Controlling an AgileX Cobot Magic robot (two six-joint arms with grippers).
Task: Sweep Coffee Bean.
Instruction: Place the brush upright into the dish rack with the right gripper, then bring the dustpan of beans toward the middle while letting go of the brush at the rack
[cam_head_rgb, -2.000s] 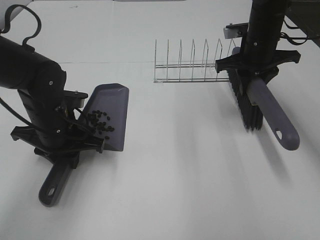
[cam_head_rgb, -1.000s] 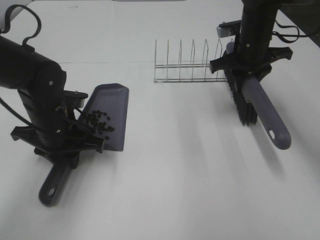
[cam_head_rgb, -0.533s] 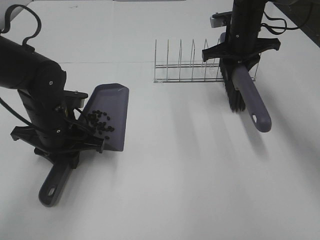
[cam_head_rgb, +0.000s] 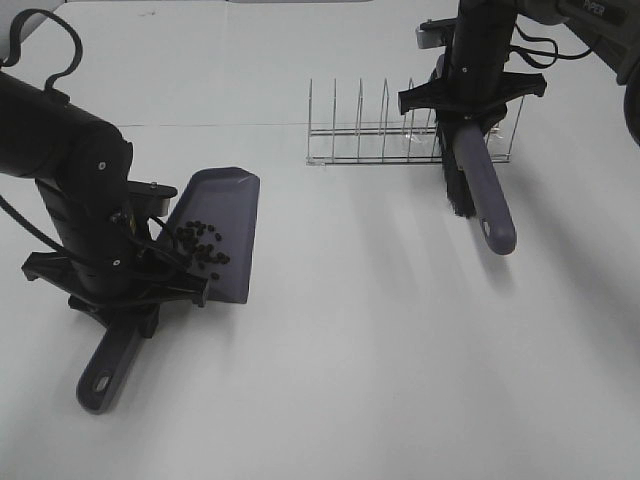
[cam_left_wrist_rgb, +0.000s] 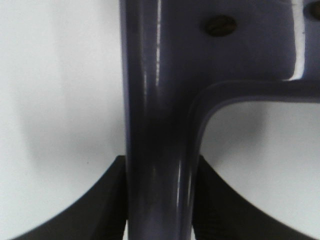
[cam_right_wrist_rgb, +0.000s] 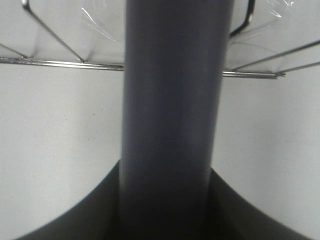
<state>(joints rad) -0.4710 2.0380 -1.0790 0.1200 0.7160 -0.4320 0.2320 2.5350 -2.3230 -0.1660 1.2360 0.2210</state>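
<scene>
Near left, left gripper (cam_head_rgb: 122, 290) clamped tight on the handle of the purple dustpan (cam_head_rgb: 230, 195), coffee bean (cam_head_rgb: 202, 248) cluster sitting in the pan on the white table (cam_head_rgb: 360, 370), far right, right gripper (cam_head_rgb: 470, 100) closed round the brush (cam_head_rgb: 488, 200), bristles at the right end of the wire rack (cam_head_rgb: 370, 135).

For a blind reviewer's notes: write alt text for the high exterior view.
A purple dustpan holding coffee beans lies on a white table, its handle gripped by the left hand. The right hand holds a brush, bristles down, by the right end of a wire rack.
</scene>
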